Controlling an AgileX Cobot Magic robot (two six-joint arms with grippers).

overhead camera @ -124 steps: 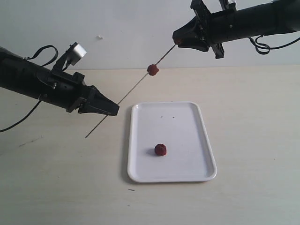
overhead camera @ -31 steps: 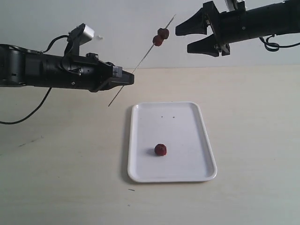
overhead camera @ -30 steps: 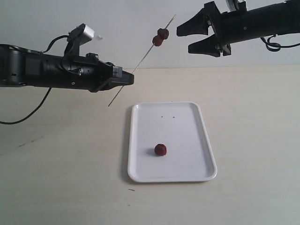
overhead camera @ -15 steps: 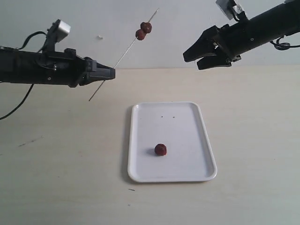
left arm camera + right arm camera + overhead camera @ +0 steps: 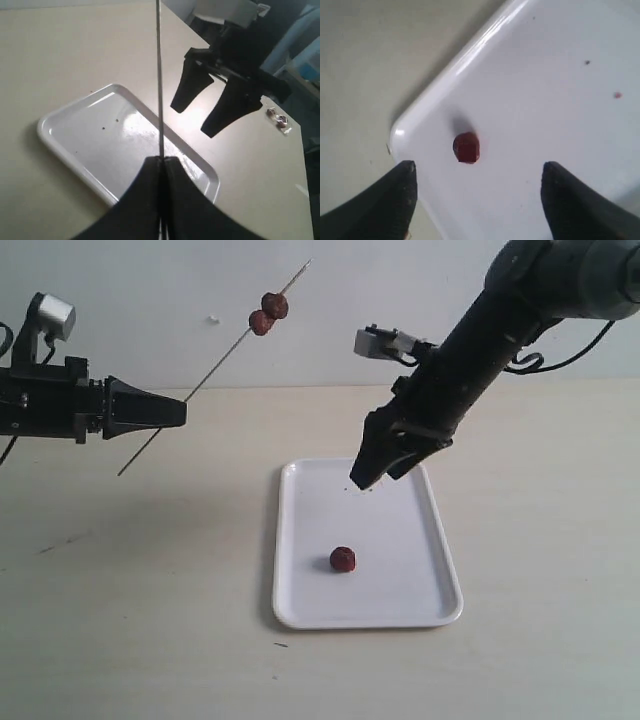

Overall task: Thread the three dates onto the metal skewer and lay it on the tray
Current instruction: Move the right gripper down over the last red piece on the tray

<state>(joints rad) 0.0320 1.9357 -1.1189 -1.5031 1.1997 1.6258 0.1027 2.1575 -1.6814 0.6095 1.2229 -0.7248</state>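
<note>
My right gripper [image 5: 368, 478] hangs wide open above the white tray's [image 5: 405, 530] far short edge, aimed down at the loose date [image 5: 343, 559] lying mid-tray, ready to straddle it. My left gripper [image 5: 181, 410] pinches the metal skewer [image 5: 158, 75] low, tip raised, so the two threaded dates [image 5: 268, 314] cannot slide off, I judge.

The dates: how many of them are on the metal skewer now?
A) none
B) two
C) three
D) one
B: two dates sit close together on the metal skewer, while the third date lies loose on the tray.
</note>
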